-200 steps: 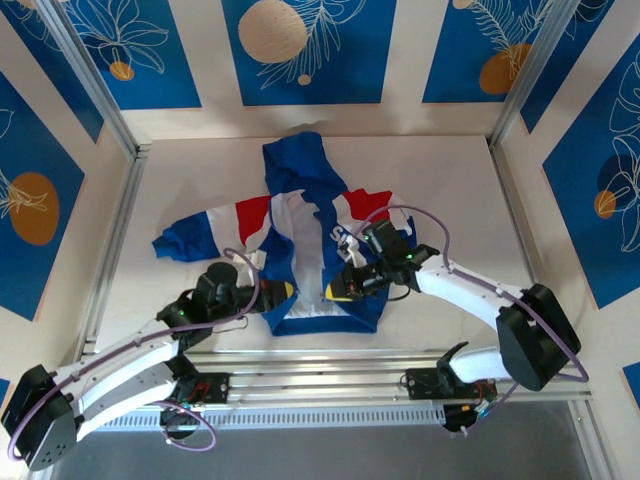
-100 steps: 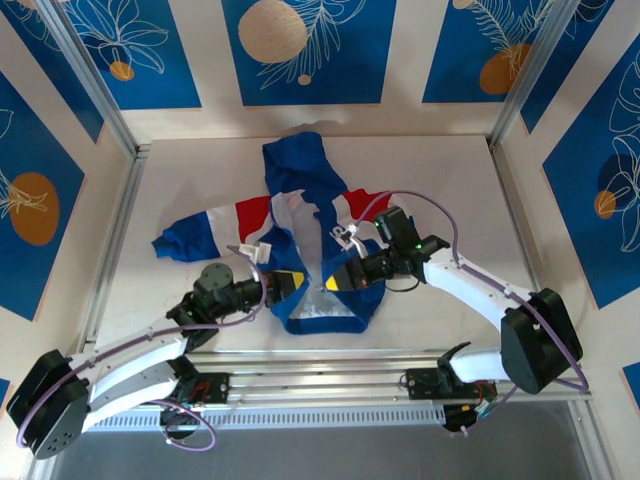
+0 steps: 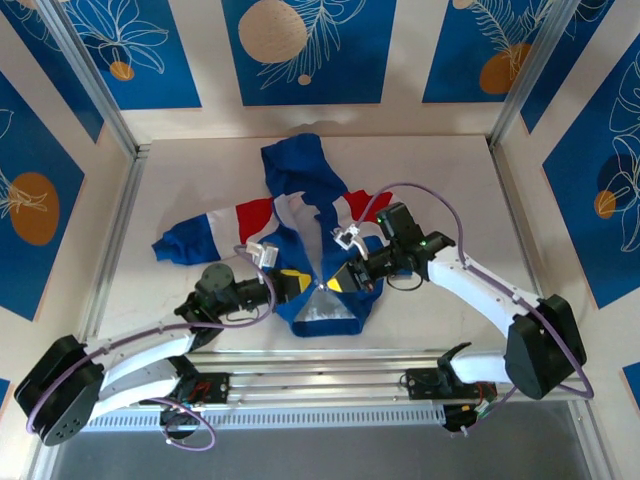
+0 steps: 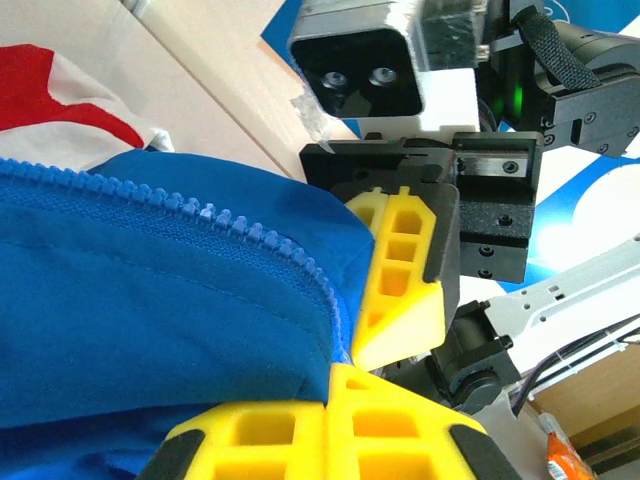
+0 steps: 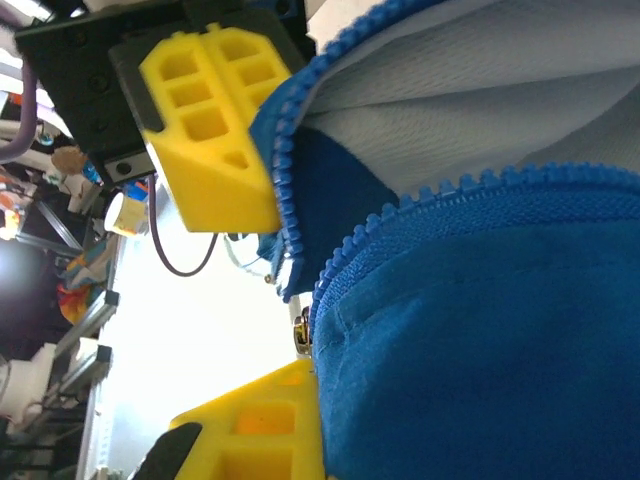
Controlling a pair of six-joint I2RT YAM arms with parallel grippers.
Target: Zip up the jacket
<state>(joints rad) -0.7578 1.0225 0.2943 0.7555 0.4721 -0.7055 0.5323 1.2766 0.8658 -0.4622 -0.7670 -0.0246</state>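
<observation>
On the middle of the table (image 3: 450,180) lies the jacket (image 3: 300,215), with its hood toward the far edge. It is royal blue with red and white panels on the shoulders and sleeves, and one sleeve stretches toward the table's left side. Its front is open and the pale grey lining shows. The two rows of zipper teeth (image 4: 250,240) are not joined. Toward the near edge of the table both front edges are drawn together into one point. The left gripper (image 3: 290,283) reaches in from the table's left side, its yellow fingers (image 4: 300,440) pressed together on one front edge of the jacket. The right gripper (image 3: 338,280) comes from the table's right side with a bent elbow and pinches the other front edge. The two grippers almost touch.
</observation>
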